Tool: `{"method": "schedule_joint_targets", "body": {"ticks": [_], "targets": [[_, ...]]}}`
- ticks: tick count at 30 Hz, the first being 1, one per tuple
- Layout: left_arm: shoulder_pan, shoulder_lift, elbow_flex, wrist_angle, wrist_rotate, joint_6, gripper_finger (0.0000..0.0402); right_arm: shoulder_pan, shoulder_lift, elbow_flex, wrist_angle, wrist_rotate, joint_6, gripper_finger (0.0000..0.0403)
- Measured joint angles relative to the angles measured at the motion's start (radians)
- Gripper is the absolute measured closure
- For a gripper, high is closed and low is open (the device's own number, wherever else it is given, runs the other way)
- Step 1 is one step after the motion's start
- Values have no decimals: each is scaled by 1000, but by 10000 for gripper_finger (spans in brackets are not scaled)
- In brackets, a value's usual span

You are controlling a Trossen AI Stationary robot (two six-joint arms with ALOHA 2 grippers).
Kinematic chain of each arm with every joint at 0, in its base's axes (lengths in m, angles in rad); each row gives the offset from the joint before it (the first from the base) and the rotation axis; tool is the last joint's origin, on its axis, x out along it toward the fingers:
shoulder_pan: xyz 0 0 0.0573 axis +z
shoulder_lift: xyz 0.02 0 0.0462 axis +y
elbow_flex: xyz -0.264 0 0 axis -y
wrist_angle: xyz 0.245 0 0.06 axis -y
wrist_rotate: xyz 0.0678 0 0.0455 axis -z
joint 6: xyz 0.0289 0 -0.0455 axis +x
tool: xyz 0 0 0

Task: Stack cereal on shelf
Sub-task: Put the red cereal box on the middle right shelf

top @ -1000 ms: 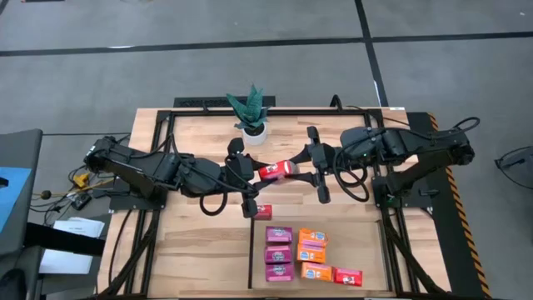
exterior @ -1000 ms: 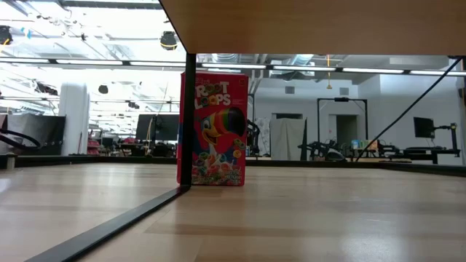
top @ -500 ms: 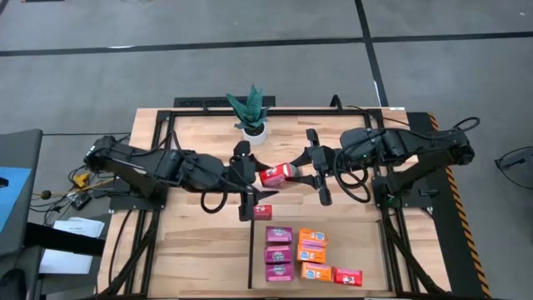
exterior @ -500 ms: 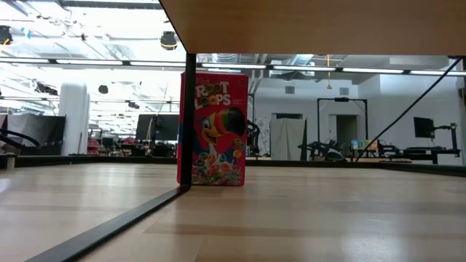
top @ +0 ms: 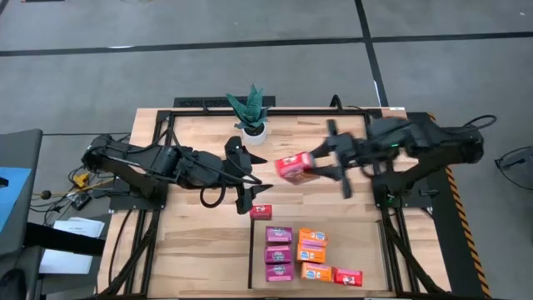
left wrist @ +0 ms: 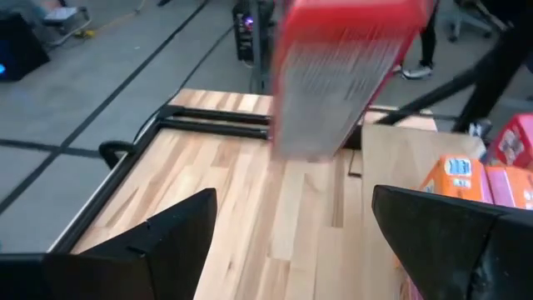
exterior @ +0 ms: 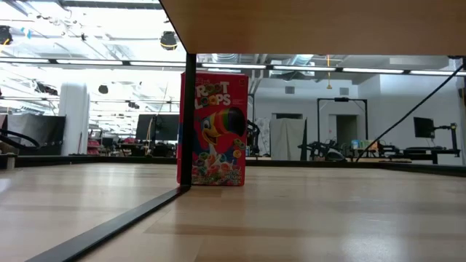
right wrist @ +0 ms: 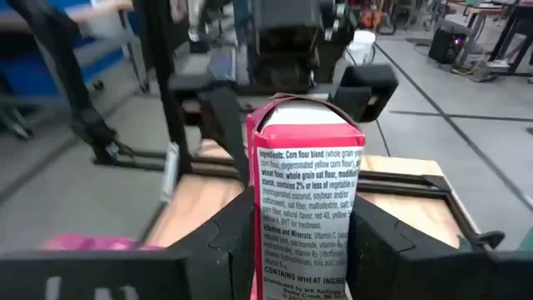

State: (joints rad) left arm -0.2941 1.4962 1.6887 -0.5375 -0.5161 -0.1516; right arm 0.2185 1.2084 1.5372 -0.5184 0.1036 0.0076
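So compared with a second ago, the handover is done: the red cereal box (top: 293, 167) was pinched between both grippers over the middle of the table, and now only the right gripper (top: 319, 163) has it. It's been carried a little to the right and sits up in the air, fingers clamped on its two sides. The left gripper (top: 242, 177) has let go and stayed about where it was, fingers spread wide with nothing between them; in its wrist view the red box floats ahead of the open fingers (left wrist: 158, 242), clear of them.

Going near to far: on the shelf (top: 371, 254), near right part of the table (top: 191, 250), the stacked boxes haven't budged. There's a column of magenta-purple boxes (top: 278, 253), orange boxes (top: 312, 247) just right of them, and one red box lying flat (top: 347, 277) at the near right end of the group. A bit farther, another red box (top: 261, 212) stands at the shelf's far left corner, same spot as before. In the low view that one reads "Froot Loops" (exterior: 212, 128) with the toucan on the front.

On the held box, the right wrist view shows the side panel (right wrist: 306, 208): "Ingredients: Corn flour blend (whole grain...", "Vitamins and Minerals", and "CONTAINS WHEAT INGRE...".

Farthest back, the potted green plant (top: 250, 110) sits at the table's far edge, unmoved.
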Motion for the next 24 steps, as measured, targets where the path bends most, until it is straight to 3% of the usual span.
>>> {"method": "schedule_joint_targets", "body": {"ticks": [4, 7, 15, 21, 24], "targets": [[0, -23, 0, -6, -24, -38, 89, 88, -117, -8, -138, 26, 110, 232], [0, -27, 0, 2, -37, -34, 89, 215, -198, -59, -188, 162, 217, 238], [0, -26, 0, 12, -70, -36, 89, 764, -362, -338, -143, 759, 572, 253], [0, -26, 0, 13, -109, -76, 89, 1106, -314, -509, -68, 1245, 811, 242], [0, -26, 0, 13, -125, -98, 89, 1219, -252, -557, -71, 1412, 940, 244]]}}
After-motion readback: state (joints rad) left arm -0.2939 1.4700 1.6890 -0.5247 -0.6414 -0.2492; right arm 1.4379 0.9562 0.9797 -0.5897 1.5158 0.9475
